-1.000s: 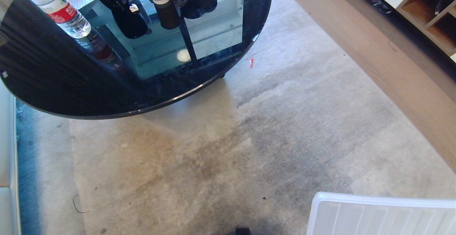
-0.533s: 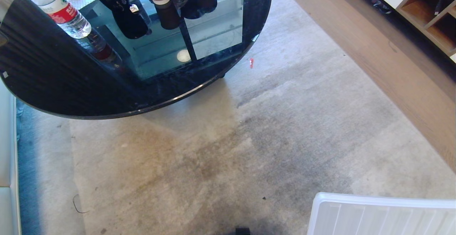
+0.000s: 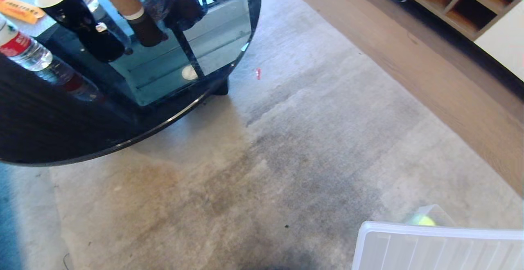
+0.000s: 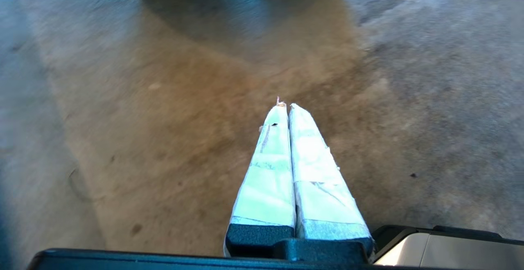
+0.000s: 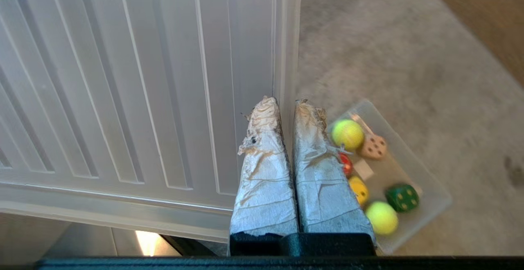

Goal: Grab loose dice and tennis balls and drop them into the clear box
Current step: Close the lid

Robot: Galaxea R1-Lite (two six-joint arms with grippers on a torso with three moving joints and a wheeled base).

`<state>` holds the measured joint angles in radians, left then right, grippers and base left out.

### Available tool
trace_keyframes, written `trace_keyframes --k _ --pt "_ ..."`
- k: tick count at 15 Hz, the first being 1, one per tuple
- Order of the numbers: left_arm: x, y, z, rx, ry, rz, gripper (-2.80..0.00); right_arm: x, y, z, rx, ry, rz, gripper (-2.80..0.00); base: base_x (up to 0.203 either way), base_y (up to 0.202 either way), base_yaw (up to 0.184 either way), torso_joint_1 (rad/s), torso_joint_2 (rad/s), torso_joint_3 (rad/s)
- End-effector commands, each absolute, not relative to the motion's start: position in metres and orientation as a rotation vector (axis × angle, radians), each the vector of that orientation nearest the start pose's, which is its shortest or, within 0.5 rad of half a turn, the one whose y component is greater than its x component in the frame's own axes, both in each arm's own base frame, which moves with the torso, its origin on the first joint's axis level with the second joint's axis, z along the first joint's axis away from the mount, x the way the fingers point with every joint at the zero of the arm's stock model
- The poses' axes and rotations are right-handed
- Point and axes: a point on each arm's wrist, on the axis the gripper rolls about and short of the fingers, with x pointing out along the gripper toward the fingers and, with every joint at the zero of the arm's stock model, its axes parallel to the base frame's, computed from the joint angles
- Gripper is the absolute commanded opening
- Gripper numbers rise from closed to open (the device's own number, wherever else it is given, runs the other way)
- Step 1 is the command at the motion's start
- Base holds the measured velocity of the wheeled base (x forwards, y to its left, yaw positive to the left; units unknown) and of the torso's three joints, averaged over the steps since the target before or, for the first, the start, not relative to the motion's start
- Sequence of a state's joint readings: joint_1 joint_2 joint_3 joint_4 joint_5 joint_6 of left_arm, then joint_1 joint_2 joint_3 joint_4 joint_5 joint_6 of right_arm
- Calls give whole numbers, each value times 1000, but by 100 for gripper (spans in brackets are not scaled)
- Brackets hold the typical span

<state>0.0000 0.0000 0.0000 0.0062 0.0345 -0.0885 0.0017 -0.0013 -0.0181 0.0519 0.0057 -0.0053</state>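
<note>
I see the flat white ribbed tray (image 5: 123, 77) near right; just beyond it the small translucent plastic tub (image 5: 430, 204) holds two fuzzy tennis balls (image 5: 347, 134) and four dice (image 5: 402, 197). Right gripper (image 5: 286, 102) and left gripper (image 4: 285, 106) are pressed together, empty.

A lived-in lounge. A round black glass coffee table (image 3: 123, 110) bearing paper cups (image 3: 123, 4) sits at ten o'clock on grey carpet (image 3: 286, 147). Wooden cubby shelving (image 3: 462, 4) stands at one o'clock.
</note>
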Motion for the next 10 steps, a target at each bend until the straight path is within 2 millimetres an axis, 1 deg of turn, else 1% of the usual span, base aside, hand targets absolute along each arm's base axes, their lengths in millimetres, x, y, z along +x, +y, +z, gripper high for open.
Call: trace_keyframes --k 1,10 --pt "-23 1 75 -90 5 36 -280 -24 0 75 -6 33 6 -280 0 15 -162 1 7 -2" --pt "-23 1 75 -90 5 36 -280 -24 0 75 -6 33 8 -280 2 12 -163 3 0 2"
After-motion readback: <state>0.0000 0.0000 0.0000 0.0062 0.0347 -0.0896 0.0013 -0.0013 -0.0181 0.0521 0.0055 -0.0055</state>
